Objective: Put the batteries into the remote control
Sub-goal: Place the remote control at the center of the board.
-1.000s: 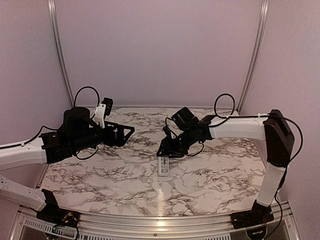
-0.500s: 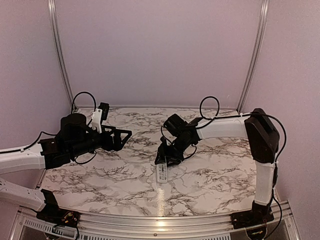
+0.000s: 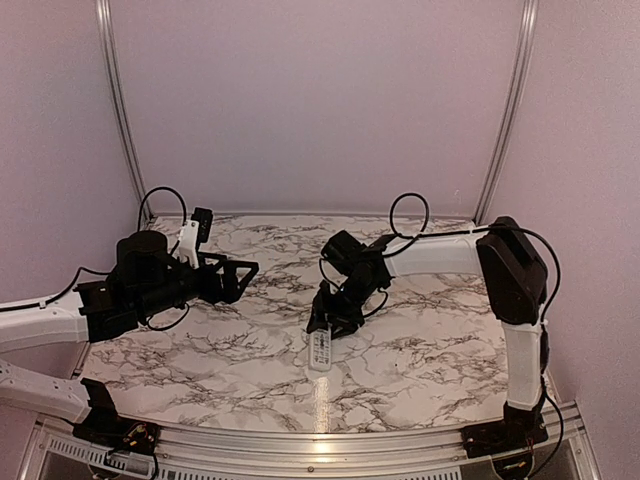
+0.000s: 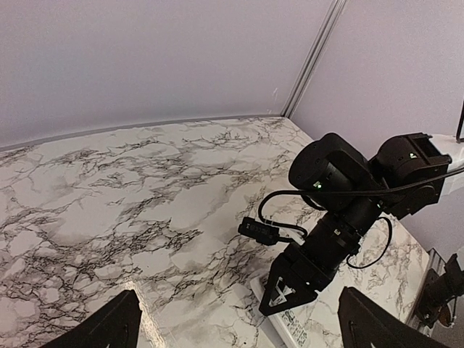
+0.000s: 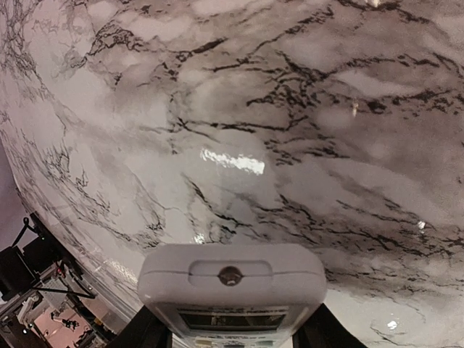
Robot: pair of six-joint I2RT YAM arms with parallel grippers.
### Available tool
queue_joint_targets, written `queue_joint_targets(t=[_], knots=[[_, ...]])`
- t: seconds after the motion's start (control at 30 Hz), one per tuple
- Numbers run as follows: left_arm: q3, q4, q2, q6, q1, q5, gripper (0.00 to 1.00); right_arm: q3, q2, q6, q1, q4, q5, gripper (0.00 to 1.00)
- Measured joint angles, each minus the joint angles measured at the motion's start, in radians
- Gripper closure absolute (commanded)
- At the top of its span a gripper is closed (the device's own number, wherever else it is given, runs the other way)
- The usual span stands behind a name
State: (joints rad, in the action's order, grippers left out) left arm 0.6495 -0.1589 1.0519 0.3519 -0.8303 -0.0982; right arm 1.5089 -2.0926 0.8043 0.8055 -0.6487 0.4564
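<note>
The white remote control (image 3: 320,350) sits mid-table, its far end gripped by my right gripper (image 3: 326,318). In the right wrist view the remote (image 5: 230,279) fills the space between the dark fingers (image 5: 148,332), display side up, with its end pointing at the marble. My right gripper (image 5: 232,328) is shut on it. My left gripper (image 3: 240,272) hovers open and empty over the left of the table. In the left wrist view its fingertips (image 4: 109,326) stand wide apart, and the remote (image 4: 299,330) and right gripper (image 4: 290,286) lie ahead. No orange-red batteries are in view.
The marble table top (image 3: 420,350) has a metal rail along its near edge (image 3: 320,440). Pale walls and two upright metal posts (image 3: 118,110) close in the back. A black cable loops above the right wrist (image 3: 408,212).
My right arm has swung left and nearer, carrying the remote a little toward the near edge. My left arm has drawn back slightly to the left.
</note>
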Motion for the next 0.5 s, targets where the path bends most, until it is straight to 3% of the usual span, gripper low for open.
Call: queue_joint_targets(t=[0.5], knots=[[-0.027,-0.006,-0.026,0.001,0.004,0.000,0.01,0.016,-0.038,0.070,0.001,-0.018,0.096,0.43]])
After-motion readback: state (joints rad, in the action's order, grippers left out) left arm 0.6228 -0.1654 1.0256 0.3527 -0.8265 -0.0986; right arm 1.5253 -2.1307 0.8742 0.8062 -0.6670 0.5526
